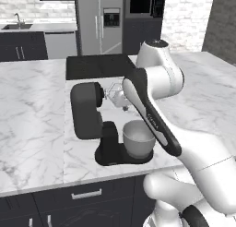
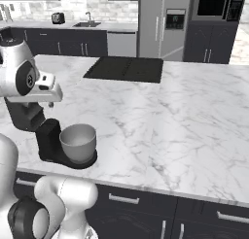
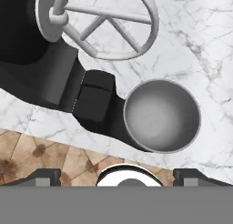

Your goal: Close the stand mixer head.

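Mixer head tilted up on the marble counter, whisk clear of the bowl. Gripper hovers above, fingers apart, holding nothing. Approach step; next, press the head down.

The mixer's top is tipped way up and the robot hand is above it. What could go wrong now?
The gripper hangs above the silver bowl, not on the stand mixer head, so a push straight down might miss it. If the head drops fast, the wire whisk could bang the bowl's rim.
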